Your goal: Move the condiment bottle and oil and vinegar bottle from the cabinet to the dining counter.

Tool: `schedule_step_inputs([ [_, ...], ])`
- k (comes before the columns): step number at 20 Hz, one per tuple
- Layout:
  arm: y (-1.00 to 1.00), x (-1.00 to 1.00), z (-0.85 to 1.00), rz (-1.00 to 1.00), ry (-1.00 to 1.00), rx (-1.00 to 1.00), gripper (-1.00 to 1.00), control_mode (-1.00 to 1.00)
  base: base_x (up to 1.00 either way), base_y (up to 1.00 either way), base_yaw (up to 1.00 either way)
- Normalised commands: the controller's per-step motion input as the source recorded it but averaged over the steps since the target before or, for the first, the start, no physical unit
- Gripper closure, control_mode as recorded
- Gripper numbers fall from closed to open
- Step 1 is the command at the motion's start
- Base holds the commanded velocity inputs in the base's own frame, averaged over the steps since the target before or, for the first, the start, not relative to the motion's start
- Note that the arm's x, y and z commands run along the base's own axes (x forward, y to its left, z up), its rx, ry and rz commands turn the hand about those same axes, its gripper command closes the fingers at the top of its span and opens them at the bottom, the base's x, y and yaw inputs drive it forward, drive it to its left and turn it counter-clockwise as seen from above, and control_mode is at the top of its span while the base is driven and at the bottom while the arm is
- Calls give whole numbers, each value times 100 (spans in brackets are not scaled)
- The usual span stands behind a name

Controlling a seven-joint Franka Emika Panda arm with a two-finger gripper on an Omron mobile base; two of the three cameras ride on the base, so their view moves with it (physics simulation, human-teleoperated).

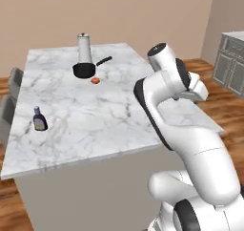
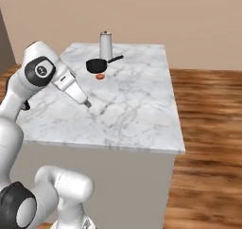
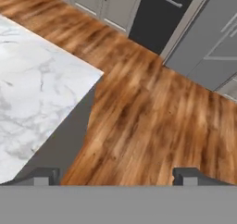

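Condiment bottle (image 1: 39, 120) stands upright on dining counter (image 1: 95, 115) near its left edge, i.e. delivered. Gripper (image 3: 115, 176) is spread wide, holding nothing, aimed past counter corner at wood floor (image 3: 152, 107), prob. clearing for next fetch.

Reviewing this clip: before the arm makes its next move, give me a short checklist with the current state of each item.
1. Condiment bottle delivered: ok, it stands upright on the dining counter near its left edge.
2. Oil and vinegar bottle delivered: cannot tell; these pictures do not settle where it is.
3. Tool free: ok, jaws wide apart with nothing between them in the hand view.
4. Tool clear of the counter items: ok, the black pan, steel cylinder and small red item sit at the far end.
5. Tool position: ok, it points past the counter corner at wooden floor.
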Motion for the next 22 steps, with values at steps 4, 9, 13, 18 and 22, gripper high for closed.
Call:
schedule_step_inputs([
  [4,0,0,0,0,0,0,-100,100,-68,-91,-49],
  [9,0,0,0,0,0,0,-100,100,-1,-51,-86],
  [13,0,0,0,0,0,0,-100,100,1,-28,-97],
  [18,0,0,0,0,0,0,-100,100,11,-40,-92],
  [22,0,0,0,0,0,0,-100,100,76,-10,-69],
])
